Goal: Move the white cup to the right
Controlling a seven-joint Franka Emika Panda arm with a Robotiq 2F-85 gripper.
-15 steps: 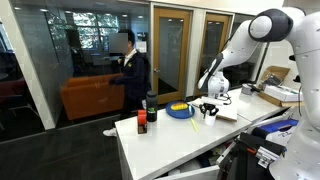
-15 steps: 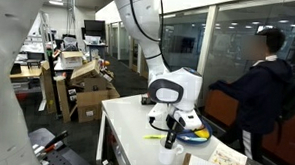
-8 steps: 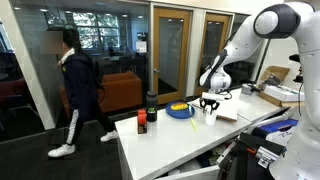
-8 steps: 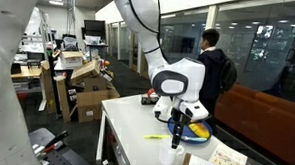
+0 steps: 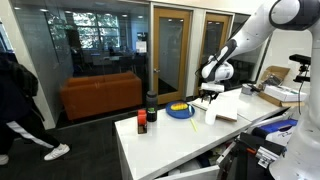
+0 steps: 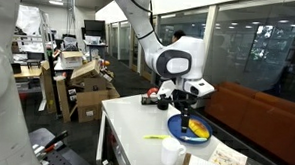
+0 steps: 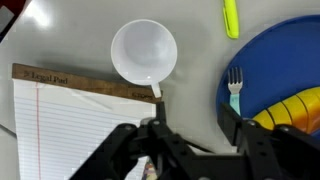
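Note:
The white cup (image 7: 144,52) stands upright and empty on the white table, seen from above in the wrist view, just beyond a white notepad's top edge. It also shows in both exterior views (image 5: 210,116) (image 6: 171,154). My gripper (image 7: 192,118) is open and empty. It hangs above the table (image 5: 209,98) (image 6: 184,102), clear of the cup, between the cup and the blue plate (image 7: 265,50).
The blue plate (image 5: 181,111) (image 6: 190,131) holds a yellow item (image 7: 295,105) and a fork (image 7: 233,85). A yellow marker (image 7: 231,17) lies near the plate. A notepad (image 7: 60,120) lies beside the cup. A dark bottle (image 5: 151,107) and a red-and-black container (image 5: 142,123) stand further along the table.
My gripper has risen from down at the cup to well above the table, leaving the cup standing. A person in front of the glass has walked off to the side.

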